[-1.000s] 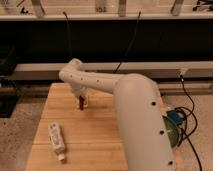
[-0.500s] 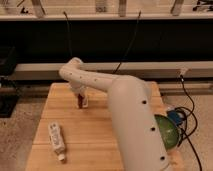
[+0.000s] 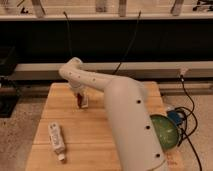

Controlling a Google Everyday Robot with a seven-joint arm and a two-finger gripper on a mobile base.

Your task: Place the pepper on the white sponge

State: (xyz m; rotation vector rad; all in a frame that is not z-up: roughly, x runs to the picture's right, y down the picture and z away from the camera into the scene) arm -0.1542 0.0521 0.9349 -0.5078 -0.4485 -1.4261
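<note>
My gripper (image 3: 79,96) points down over the far left part of the wooden table (image 3: 100,135). It is opening around the pepper (image 3: 79,102), a small dark-red piece that is still upright between the fingertips. The white sponge (image 3: 85,103) is a small pale pad lying right beside and partly behind the pepper, and the pepper's lower end is at or just above it. Whether the two touch cannot be told. My white arm (image 3: 125,110) runs from the lower right across the table to the gripper.
A white labelled bottle (image 3: 56,138) lies on the front left of the table. A large green bowl (image 3: 165,131) sits at the right edge, partly behind my arm, with a blue object (image 3: 175,117) and black cables (image 3: 187,125) beside it. A dark shelf unit stands behind the table.
My arm's near section has swung left and uncovered more of the green bowl. The gripper with the pepper has stayed almost in place by the sponge.
</note>
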